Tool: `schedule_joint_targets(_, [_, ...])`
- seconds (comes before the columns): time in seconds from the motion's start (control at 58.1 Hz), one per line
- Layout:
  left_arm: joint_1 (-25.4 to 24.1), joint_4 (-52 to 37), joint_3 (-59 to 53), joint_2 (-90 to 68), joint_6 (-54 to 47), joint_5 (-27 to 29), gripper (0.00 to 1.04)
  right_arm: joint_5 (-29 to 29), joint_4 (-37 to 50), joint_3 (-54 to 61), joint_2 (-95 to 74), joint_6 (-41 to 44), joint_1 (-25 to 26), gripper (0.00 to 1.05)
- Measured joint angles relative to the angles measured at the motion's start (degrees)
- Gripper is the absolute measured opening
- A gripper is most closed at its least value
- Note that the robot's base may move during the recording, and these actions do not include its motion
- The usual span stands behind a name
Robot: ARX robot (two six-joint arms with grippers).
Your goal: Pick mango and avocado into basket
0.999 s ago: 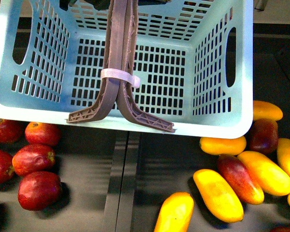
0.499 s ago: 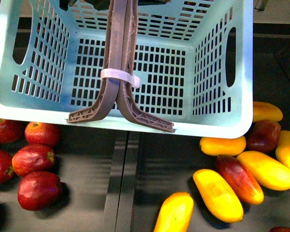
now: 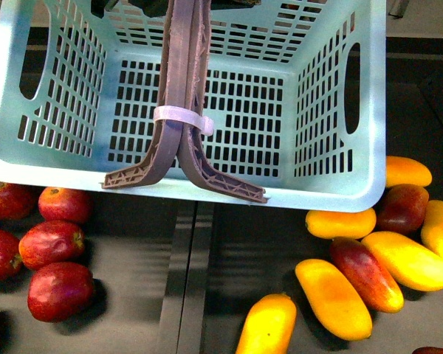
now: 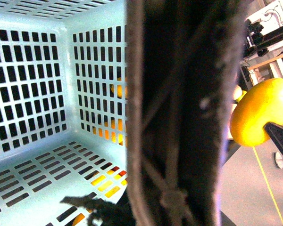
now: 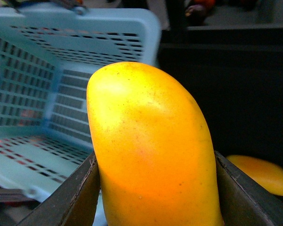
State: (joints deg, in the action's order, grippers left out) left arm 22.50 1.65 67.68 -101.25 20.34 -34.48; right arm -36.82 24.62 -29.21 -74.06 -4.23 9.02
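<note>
**A:** Where is the mango (image 5: 151, 141)?

**B:** In the right tool (image 5: 155, 188). Its two fingers are spread about as wide as the fruit and press on both flanks. Most of the mango sticks out past the fingers. It is up off the desk (image 3: 244, 251), near the basket (image 3: 332, 198) but outside the rim. The front view doesn't show it at all.

**A:** And the left tool?

**B:** It doesn't show. Its camera is jammed against the brown handles (image 3: 179, 88), so I cannot tell what its fingers are doing.

**A:** What could go wrong?

**B:** I'd say slip first. The skin is smooth and the grip sits low on a long fruit, so a quick swing could pivot it out. Then the handles: they stand over the middle of the opening, bound by the white tie (image 3: 183, 118), and a careless approach could clip them or the rim. If it lets go too soon, the fruit falls on the loose mangoes (image 3: 332, 299) at 4 o'clock and scatters them.

**A:** The avocado?

**B:** In none of the views. There are red fruits (image 3: 59, 291) at 8 o'clock and nothing green. The basket at 12 o'clock is empty.
</note>
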Motion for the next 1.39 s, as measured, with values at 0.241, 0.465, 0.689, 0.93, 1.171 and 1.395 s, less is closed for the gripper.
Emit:
schedule_joint_targets(0.241, [0.00, 0.00, 0.00, 0.00, 0.00, 0.02, 0.04, 8.04, 1.44, -2.01, -2.60, -18.40, -16.44, 0.59])
schedule_joint_targets(0.465, [0.00, 0.00, 0.00, 0.00, 0.00, 0.00, 0.04, 15.15, 0.85, -5.22, -8.68, -26.01, -26.40, 0.59])
schedule_joint_targets(0.689, [-0.02, 0.00, 0.00, 0.00, 0.02, 0.02, 0.04, 17.97, 1.70, -5.99, -10.64, -26.49, -27.26, 0.84])
schedule_joint_targets(0.93, [0.07, 0.11, 0.00, -0.13, -0.26, 0.28, 0.04, 22.80, 6.03, -4.76, -6.64, -21.44, -24.39, 0.96])
schedule_joint_targets(1.171, [-0.07, 0.13, 0.00, -0.13, -0.13, 0.44, 0.04, 34.71, 5.29, 1.88, 5.68, -10.97, -14.27, 0.96])
schedule_joint_targets(1.395, [-0.04, 0.13, 0.00, -0.13, -0.17, 0.11, 0.04, 38.97, -0.07, 13.09, 18.29, -10.05, -11.15, 0.96])
